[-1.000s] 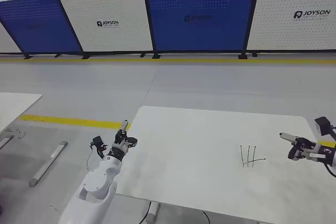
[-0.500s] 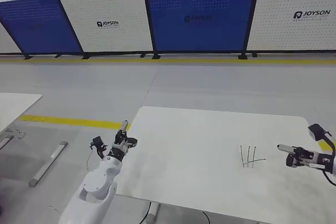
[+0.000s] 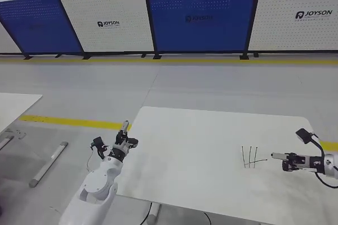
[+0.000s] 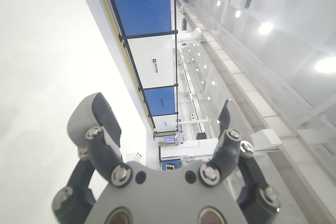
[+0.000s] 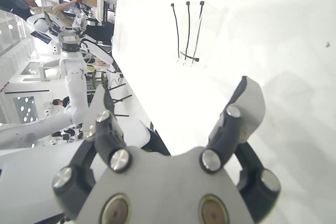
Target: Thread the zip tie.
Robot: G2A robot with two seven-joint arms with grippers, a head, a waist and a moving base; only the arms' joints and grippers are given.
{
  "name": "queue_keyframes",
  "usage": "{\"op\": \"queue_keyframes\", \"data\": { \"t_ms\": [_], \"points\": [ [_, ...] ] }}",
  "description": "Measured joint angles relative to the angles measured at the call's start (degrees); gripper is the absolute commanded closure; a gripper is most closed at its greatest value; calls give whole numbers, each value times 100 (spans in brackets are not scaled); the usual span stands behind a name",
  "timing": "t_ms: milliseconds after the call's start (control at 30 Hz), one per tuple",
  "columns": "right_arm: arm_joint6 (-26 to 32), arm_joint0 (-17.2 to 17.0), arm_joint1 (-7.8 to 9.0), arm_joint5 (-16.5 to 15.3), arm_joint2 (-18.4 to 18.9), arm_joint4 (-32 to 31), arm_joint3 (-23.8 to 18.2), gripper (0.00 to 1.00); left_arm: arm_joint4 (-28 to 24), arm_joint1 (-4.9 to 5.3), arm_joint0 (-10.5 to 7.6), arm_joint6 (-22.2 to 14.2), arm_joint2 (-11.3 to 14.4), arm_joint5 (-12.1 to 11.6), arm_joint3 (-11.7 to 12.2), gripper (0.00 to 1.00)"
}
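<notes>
While L end effector (image 4: 164, 108) gapes by table (image 3: 203, 140) edge, R end effector (image 3: 276, 156) gapes near zip ties (image 3: 250, 156).

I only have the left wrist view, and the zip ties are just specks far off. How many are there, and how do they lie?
Observer: Four zip ties. Three lie side by side on the table, and the fourth lies across their tail ends.
Operator: Where is the right pincer?
Observer: The right pincer faces the zip ties from the crossed-end side, apart from them.
Operator: Is it holding anything?
Observer: No, it is open and empty.
</notes>
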Motion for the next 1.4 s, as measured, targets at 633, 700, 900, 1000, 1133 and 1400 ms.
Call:
{"op": "queue_keyframes", "data": {
  "t_ms": [633,700,900,1000,1133,1400],
  "points": [
    [-58,829,-263,-1,-1297,478,1054,0,0,0,0,0,0,0,0,0],
    [-74,850,-267,-1,-1303,463,1104,0,0,0,0,0,0,0,0,0],
    [-71,841,-265,-1,-1298,465,1086,0,0,0,0,0,0,0,0,0],
    [-71,841,-265,-1,-1298,466,1086,0,0,0,0,0,0,0,0,0],
    [-284,813,-297,162,-1353,444,1081,0,0,0,0,0,0,0,0,0],
    [-278,983,-370,277,-1468,517,1402,38,0,0,0,0,0,0,0,0]
  ]
}}
